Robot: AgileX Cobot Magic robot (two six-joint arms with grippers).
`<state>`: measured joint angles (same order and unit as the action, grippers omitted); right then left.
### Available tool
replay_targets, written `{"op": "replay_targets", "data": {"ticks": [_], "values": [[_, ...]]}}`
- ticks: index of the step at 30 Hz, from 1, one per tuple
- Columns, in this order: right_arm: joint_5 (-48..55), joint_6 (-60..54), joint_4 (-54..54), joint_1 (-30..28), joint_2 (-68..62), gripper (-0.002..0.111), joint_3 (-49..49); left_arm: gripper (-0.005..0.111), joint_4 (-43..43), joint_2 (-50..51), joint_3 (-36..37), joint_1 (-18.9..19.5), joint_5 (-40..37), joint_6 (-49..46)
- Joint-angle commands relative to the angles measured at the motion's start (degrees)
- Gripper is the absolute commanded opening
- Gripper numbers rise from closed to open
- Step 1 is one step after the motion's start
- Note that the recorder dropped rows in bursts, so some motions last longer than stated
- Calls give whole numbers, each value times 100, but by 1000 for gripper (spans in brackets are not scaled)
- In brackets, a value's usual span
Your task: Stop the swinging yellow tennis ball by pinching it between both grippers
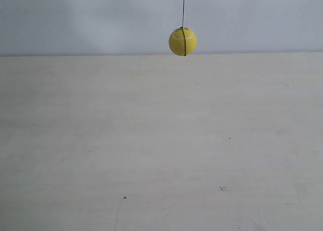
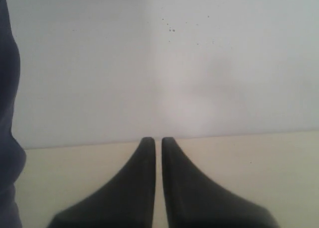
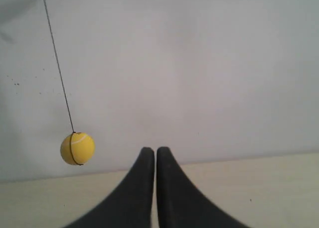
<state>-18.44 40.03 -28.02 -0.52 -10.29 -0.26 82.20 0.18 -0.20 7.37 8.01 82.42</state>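
Two claws, each with black fingers together, gripping nothing: left claw [image 2: 158, 141], right claw [image 3: 155, 151]. Ball [image 3: 77, 148], yellow, hangs on a dark string [image 3: 57, 63], apart from the right claw, in line with the far edge of the pale table [image 1: 161, 140]. Grey-white wall [image 1: 75, 19] behind.

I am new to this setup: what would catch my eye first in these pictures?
A bright yellow tennis ball hangs in the air on a thin dark string, over a pale table. In the wrist views the left gripper and the right gripper each show black pointed fingers closed together; only the right wrist view catches the ball, apart from the fingers.
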Motion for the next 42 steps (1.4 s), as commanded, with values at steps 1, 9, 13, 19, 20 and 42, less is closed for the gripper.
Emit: {"op": "replay_targets", "data": {"ticks": [1,9,13,19,20,42], "values": [[245,189,18,-9,39,0,26,5,-43,-18,20,16,78,80],[228,194,18,-9,39,0,26,5,-43,-18,20,16,79,69],[228,194,18,-9,39,0,26,5,-43,-18,20,16,79,69],[199,35,18,-9,39,0,26,5,-43,-18,20,16,79,69],[199,35,18,-9,39,0,26,5,-43,-18,20,16,79,69],[1724,-9017,7488,236,341,0,26,5,-43,-18,20,16,79,69]]}}
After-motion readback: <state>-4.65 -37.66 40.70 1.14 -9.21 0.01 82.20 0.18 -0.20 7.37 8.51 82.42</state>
